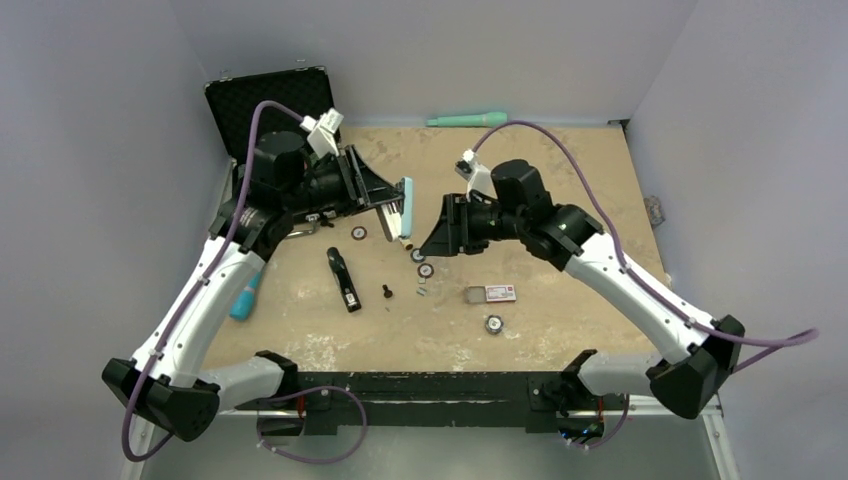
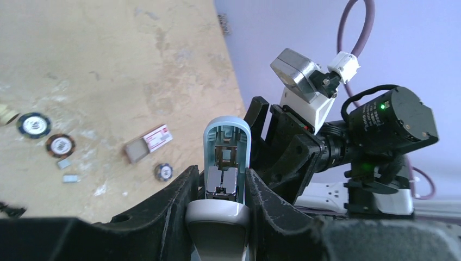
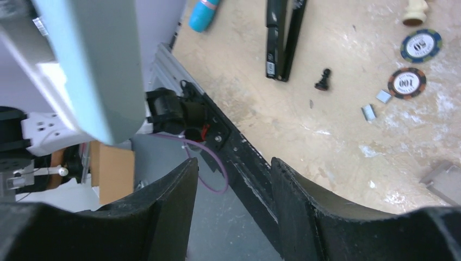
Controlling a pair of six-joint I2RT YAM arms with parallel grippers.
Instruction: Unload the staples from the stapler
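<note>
The left claw [image 2: 220,182] clamps the stapler [image 2: 227,141] clear of the surface [image 1: 560,200], channel turned toward the right claw [image 3: 234,174] so I can reach in. That claw gapes, empty. Two staples [image 3: 368,112] lie between centre and near edge, beside a chip [image 3: 406,82]. More inside: cannot tell.

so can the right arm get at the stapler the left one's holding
Probably yes: the right gripper is open and facing the stapler held in the left gripper, with nothing between them.

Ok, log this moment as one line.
left claw: shut on stapler, raised | right claw: open, empty, beside stapler | staples: two pieces on table by chips
</note>
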